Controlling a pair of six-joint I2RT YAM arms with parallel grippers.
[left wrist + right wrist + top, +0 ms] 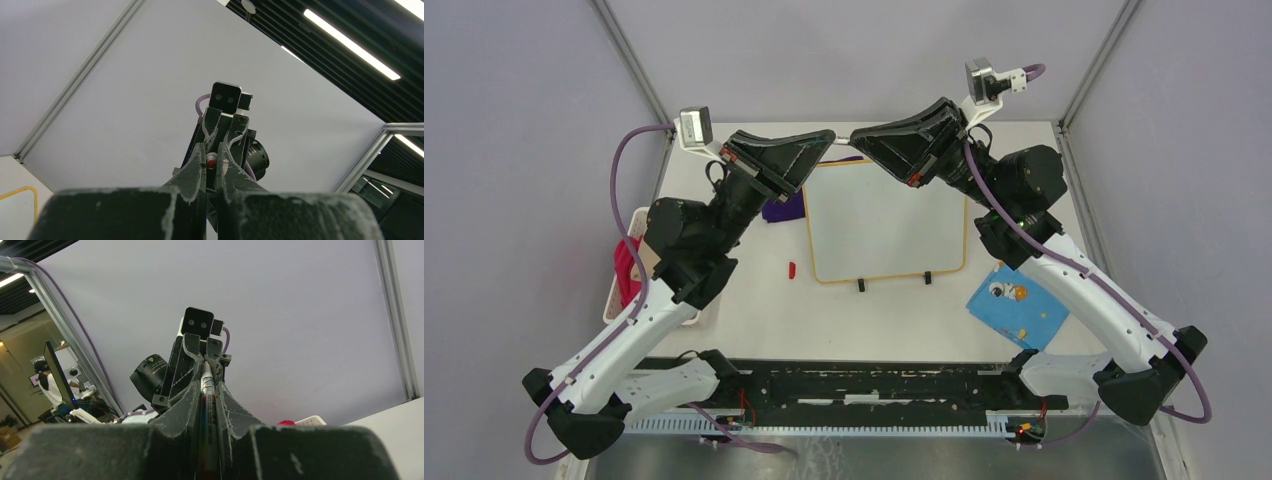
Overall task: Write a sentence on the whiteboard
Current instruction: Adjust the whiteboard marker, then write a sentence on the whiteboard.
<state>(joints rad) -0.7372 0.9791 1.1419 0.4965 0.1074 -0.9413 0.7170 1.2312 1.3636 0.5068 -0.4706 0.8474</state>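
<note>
The whiteboard, white with a thin yellow-orange frame, lies in the middle of the table, its two black feet toward me. No red sentence shows on it. My left gripper and right gripper meet tip to tip above the board's far edge. A white marker bridges them. In the right wrist view the marker lies clamped along my right gripper and runs on into the left one. In the left wrist view my left gripper is closed round the marker's red-centred end.
A small red cap lies left of the board. A purple cloth sits under the left arm. A blue patterned cloth lies at the right. A white basket with red contents stands at the left edge.
</note>
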